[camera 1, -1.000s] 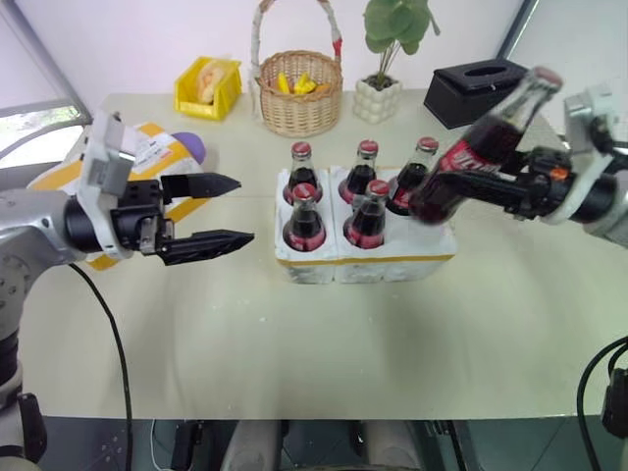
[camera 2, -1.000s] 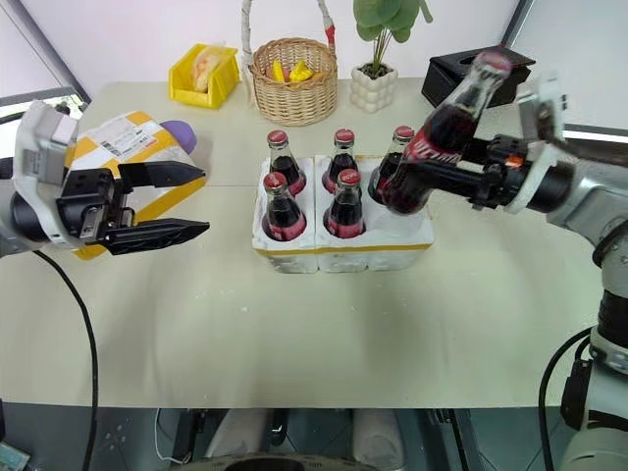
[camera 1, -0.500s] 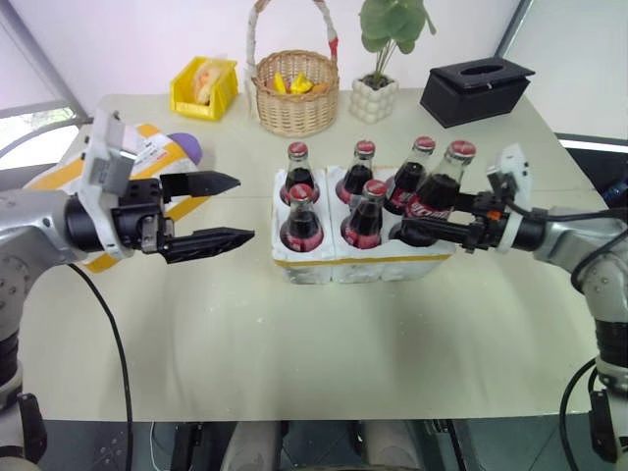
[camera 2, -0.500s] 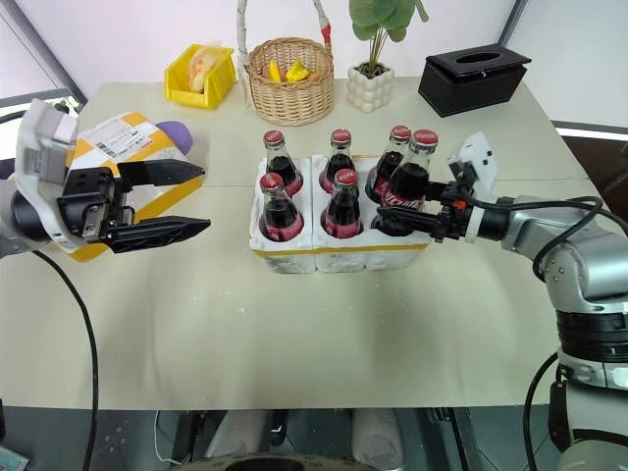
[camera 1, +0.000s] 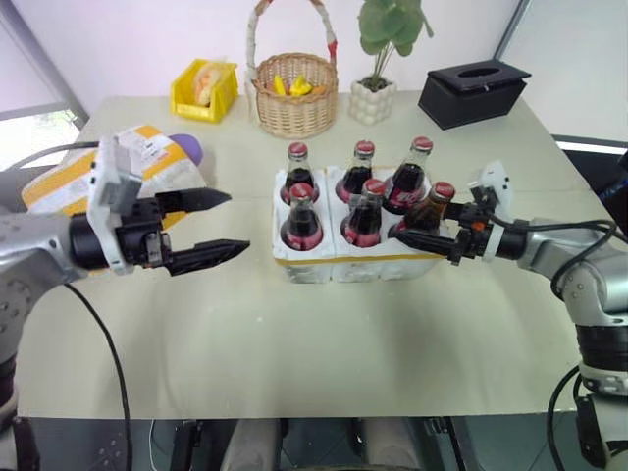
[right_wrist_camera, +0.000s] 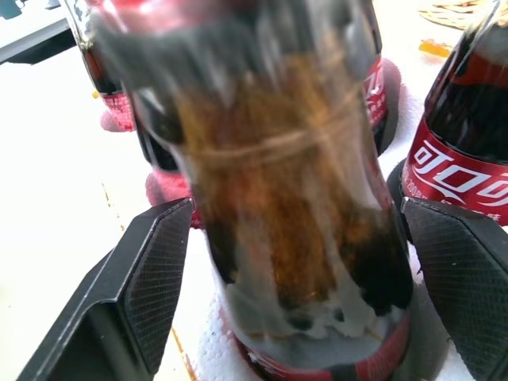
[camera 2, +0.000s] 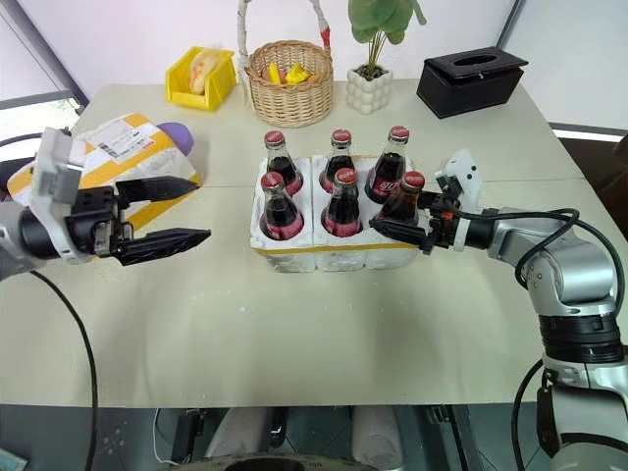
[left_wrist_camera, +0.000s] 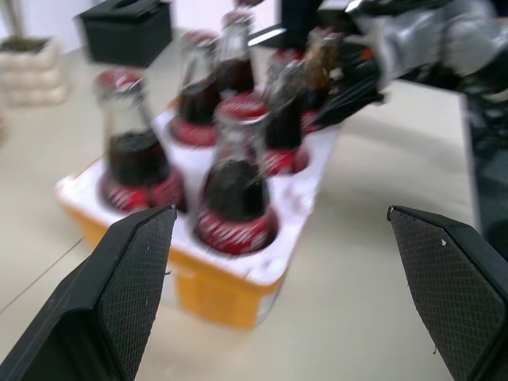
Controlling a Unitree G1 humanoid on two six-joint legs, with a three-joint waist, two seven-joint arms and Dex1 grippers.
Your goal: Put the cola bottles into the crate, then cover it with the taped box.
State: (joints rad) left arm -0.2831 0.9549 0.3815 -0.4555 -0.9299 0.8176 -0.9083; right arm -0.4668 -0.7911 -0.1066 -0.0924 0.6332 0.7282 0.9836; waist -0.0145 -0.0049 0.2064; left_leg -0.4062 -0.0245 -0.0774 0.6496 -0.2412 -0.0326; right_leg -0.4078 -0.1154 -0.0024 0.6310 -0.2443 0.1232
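The white foam crate [camera 1: 329, 267] with a yellow strip stands mid-table. Several cola bottles [camera 1: 297, 164] with red caps stand upright in its wells. The bottle in the near right well [camera 1: 439, 199] sits between the fingers of my right gripper [camera 1: 417, 224], which is open, its pads [right_wrist_camera: 151, 278] standing just off the glass [right_wrist_camera: 294, 198]. My left gripper [camera 1: 238, 222] hovers open and empty to the left of the crate [left_wrist_camera: 206, 286]. Behind it, at the table's left edge, lies the taped box [camera 1: 137, 157] with yellow bands and a white label.
Along the back of the table stand a yellow bin [camera 1: 206, 88], a wicker basket [camera 1: 297, 93], a potted plant [camera 1: 378, 98] and a black tissue box [camera 1: 474, 90]. Bare tabletop [camera 1: 324, 343] lies in front of the crate.
My right gripper brought the tilted bottle down into the near right well and opened. My left gripper sank slightly, still open.
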